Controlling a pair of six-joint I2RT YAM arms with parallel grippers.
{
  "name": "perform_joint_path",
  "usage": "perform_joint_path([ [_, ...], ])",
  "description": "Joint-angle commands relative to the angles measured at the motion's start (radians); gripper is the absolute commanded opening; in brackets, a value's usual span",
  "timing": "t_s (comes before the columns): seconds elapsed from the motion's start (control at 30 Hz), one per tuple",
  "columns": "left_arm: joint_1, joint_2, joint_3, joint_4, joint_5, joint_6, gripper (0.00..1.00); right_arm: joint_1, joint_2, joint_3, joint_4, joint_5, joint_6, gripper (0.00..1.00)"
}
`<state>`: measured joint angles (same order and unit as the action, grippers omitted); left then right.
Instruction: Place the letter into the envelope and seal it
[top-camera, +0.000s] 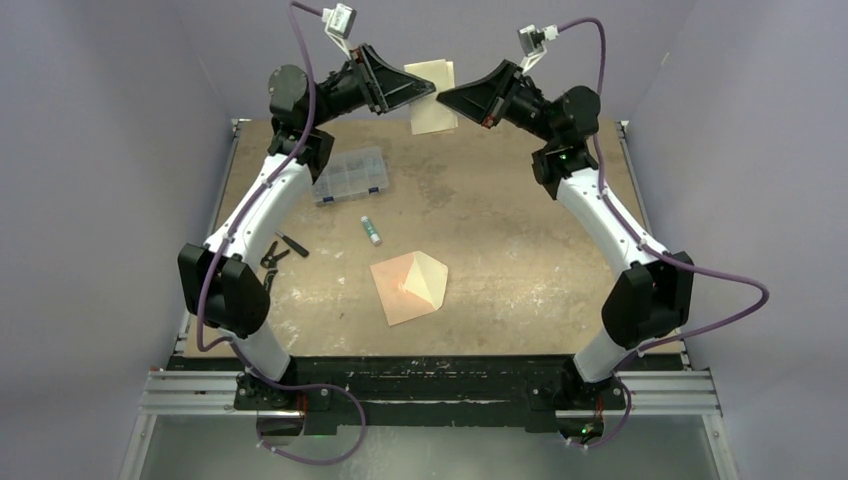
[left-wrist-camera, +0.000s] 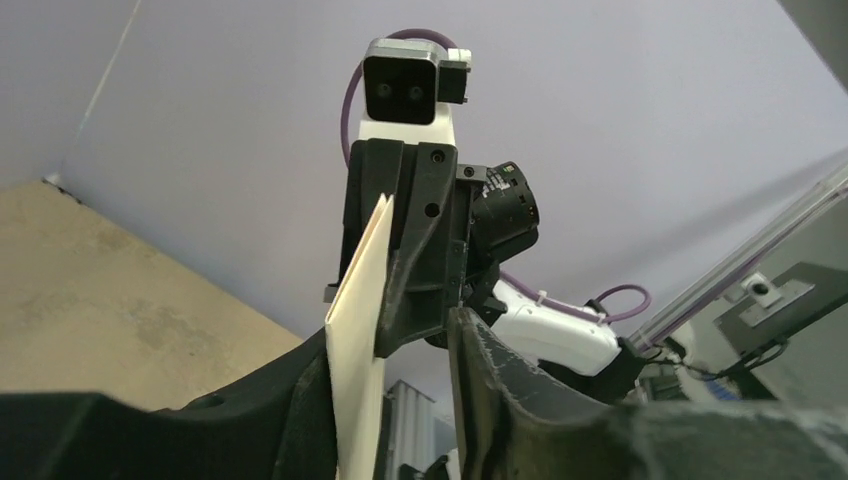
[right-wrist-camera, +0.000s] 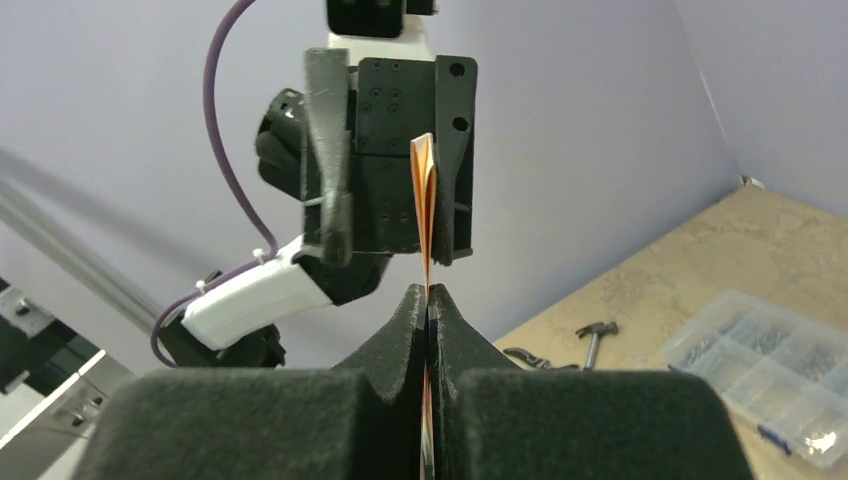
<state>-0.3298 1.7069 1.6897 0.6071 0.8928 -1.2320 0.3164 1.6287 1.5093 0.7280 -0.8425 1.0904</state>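
The letter (top-camera: 432, 95), folded and pale on its visible face, hangs in the air above the table's far edge between both raised arms. My right gripper (top-camera: 445, 100) is shut on its edge; the right wrist view shows the sheet (right-wrist-camera: 424, 190) pinched between the closed pads (right-wrist-camera: 427, 295). My left gripper (top-camera: 425, 88) is open around the letter's other side, and the sheet (left-wrist-camera: 360, 330) lies against one finger with a clear gap to the other. The envelope (top-camera: 408, 287) lies flat on the table's middle near side with its pale triangular flap open to the right.
A clear plastic compartment box (top-camera: 350, 175) sits at the back left and also shows in the right wrist view (right-wrist-camera: 770, 345). A glue stick (top-camera: 371, 231) lies just beyond the envelope. Hand tools lie near the left arm.
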Motion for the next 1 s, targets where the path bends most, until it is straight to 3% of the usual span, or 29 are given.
perform_joint_path([
  [0.0,-0.003,-0.07,-0.013,-0.285,-0.061,0.233,0.49,0.004,-0.036,0.05,-0.311,0.092,-0.129,0.0],
  [0.13,-0.002,-0.092,-0.048,-0.812,-0.316,0.529,0.65,-0.001,-0.064,0.0,-0.633,0.247,-0.322,0.0],
  [0.23,-0.002,-0.111,-0.138,-1.001,-0.471,0.636,0.66,0.001,-0.111,-0.137,-0.637,0.269,-0.458,0.0],
  [0.33,-0.003,-0.195,-0.337,-1.002,-0.571,0.659,0.7,0.037,-0.171,-0.308,-0.525,0.199,-0.513,0.0],
  [0.47,-0.009,-0.261,-0.554,-0.997,-0.605,0.605,0.7,0.078,-0.119,-0.37,-0.637,0.208,-0.572,0.0],
  [0.67,-0.038,-0.296,-0.776,-1.007,-0.748,0.471,0.63,0.13,-0.075,-0.539,-0.585,0.249,-0.544,0.0],
  [0.97,-0.078,-0.401,-1.061,-0.864,-0.724,0.361,0.62,0.265,-0.113,-0.845,-0.25,0.44,-0.423,0.0],
])
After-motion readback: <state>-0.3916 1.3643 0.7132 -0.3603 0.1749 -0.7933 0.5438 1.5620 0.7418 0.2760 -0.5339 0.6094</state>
